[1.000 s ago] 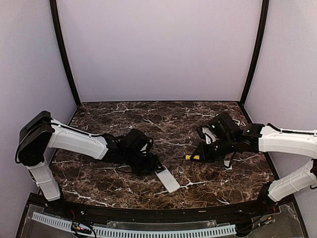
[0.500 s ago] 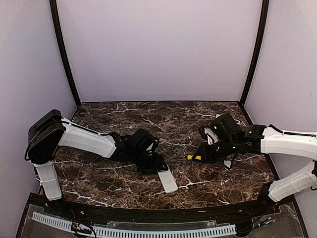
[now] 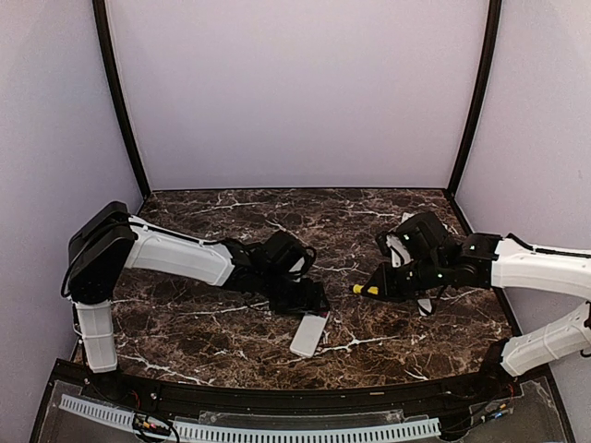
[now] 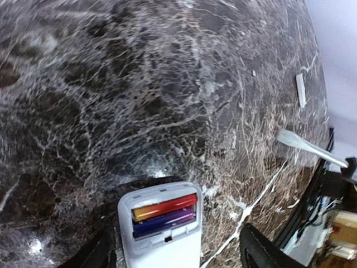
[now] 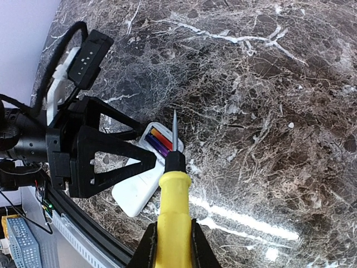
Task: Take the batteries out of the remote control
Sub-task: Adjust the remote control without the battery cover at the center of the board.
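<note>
Batteries [image 4: 163, 213]: two slim cylinders, red-orange and purple-blue, seated in white remote [image 4: 165, 254]; left end effector [image 4: 181, 255] spread astride it, right end effector [image 5: 171, 245] clamping yellow screwdriver [image 5: 173, 192].

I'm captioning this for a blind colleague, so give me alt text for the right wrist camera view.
A yellow-handled screwdriver, clamped in the right gripper, points its tip at a white remote whose open compartment shows two batteries, one red-orange and one purple. The left gripper straddles the remote's end on a dark marble table.

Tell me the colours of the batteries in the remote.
Batteries: one red-orange, one purple; left wrist view shows them best.
</note>
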`<action>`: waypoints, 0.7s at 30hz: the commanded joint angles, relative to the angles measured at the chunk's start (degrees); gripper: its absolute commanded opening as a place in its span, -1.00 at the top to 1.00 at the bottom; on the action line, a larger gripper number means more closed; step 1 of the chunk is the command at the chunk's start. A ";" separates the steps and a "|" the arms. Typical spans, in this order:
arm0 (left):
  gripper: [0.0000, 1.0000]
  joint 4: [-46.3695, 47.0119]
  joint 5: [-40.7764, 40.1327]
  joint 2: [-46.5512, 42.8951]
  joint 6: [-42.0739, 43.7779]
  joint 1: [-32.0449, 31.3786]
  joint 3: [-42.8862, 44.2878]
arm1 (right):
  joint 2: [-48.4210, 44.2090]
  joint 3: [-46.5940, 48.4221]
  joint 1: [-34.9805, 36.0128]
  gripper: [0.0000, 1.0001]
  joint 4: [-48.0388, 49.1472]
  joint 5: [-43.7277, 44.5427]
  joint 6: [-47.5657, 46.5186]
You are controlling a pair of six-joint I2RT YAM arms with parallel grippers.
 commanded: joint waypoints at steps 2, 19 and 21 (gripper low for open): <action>-0.64 -15.73 -10.33 -0.56 11.22 -5.11 6.43 | -0.87 -1.28 0.16 1.00 2.09 1.47 1.02; -0.76 -24.05 -18.00 -0.75 11.81 -10.02 5.43 | -0.22 -0.58 0.16 1.00 2.30 2.02 1.60; -0.77 -23.78 -17.83 -0.79 12.05 -10.23 5.64 | -0.06 -0.58 0.16 1.00 2.35 2.09 1.76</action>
